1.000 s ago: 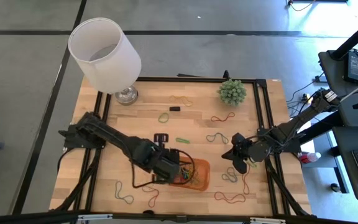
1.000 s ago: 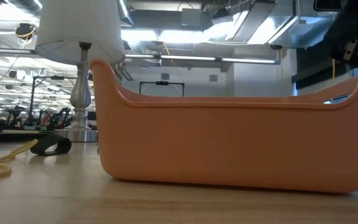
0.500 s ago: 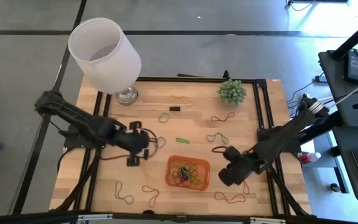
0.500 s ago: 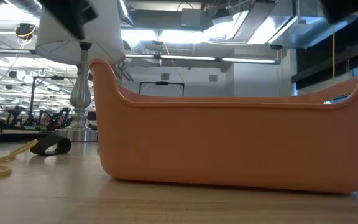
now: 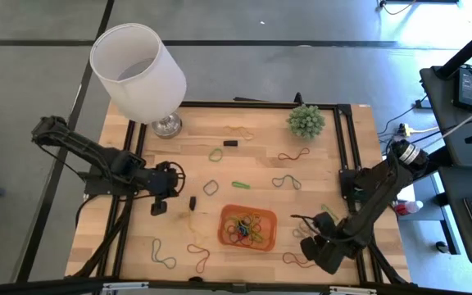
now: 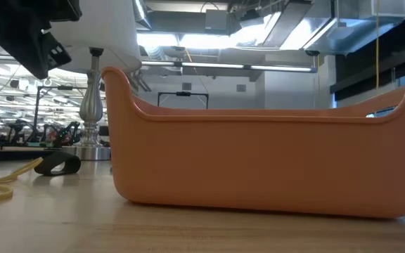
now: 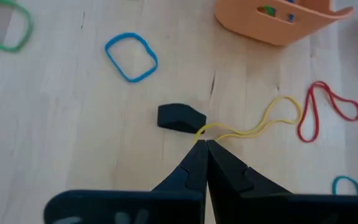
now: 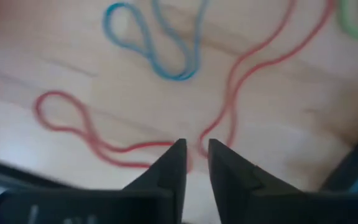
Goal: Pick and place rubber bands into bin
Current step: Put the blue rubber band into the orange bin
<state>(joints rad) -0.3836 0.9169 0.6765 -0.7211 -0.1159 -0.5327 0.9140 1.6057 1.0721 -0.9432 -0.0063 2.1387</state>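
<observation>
My left jaws (image 7: 202,144) closed above a thin yellow rubber loop (image 7: 253,127); right jaws (image 8: 195,149) slightly parted over a thin red rubber loop (image 8: 229,112).

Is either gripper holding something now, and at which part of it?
The left gripper is shut above a yellow band, holding nothing. The right gripper is slightly open over a red band, holding nothing.

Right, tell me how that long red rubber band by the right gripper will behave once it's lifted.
The red rubber band lies in loose, wandering curves on the table, so it will probably hang limp and change shape. It looks thin, so likely very light. The right gripper, its fingers slightly apart over one strand, may let it slip.
</observation>
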